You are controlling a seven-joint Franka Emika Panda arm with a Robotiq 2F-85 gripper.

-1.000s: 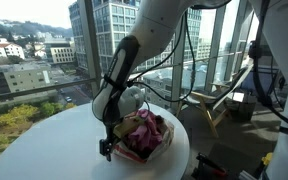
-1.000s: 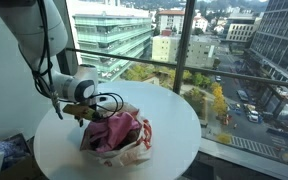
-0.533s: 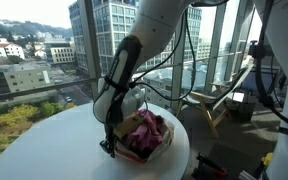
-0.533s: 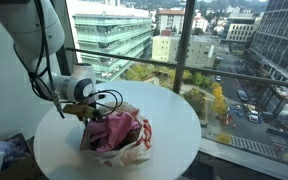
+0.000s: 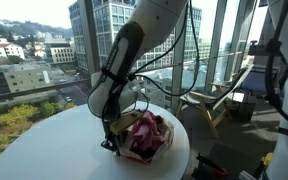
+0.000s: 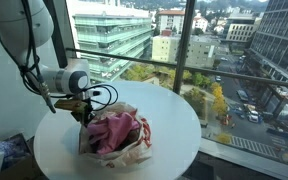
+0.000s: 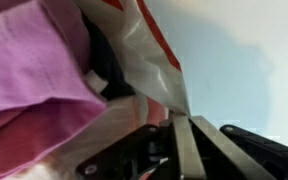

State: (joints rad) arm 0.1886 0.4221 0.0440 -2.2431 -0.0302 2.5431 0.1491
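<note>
Glass windows [image 5: 29, 60] filled the background in both exterior views, with city blocks beyond them. Below stood the round white bench [image 6: 174, 120], bare apart from one bundle near its middle. The robot arm [image 5: 124, 55] bent down steeply from above, probably so that it could meet that bundle from the top and not from the side.

The bundle was a white plastic bag [image 6: 119, 148] with red print. It lay slumped on the bench with its mouth open, and a crumpled pink cloth [image 6: 114, 130] bulged out of it. The bag sagged because the soft load gave it no shape of its own.

At the bag's near edge the end effector [image 6: 84, 110] sat a hand's breadth above the bench surface. In the wrist view its fingers [image 7: 185, 148] stood pressed together, with the thin film of the bag's rim [image 7: 149, 60] running down between them, so it was pinched onto the plastic bag. Thin film like that seemed to need such a tight pinch at the very edge. The cloth [image 7: 34, 70] lay just beside the fingers and looked free of them.
</note>
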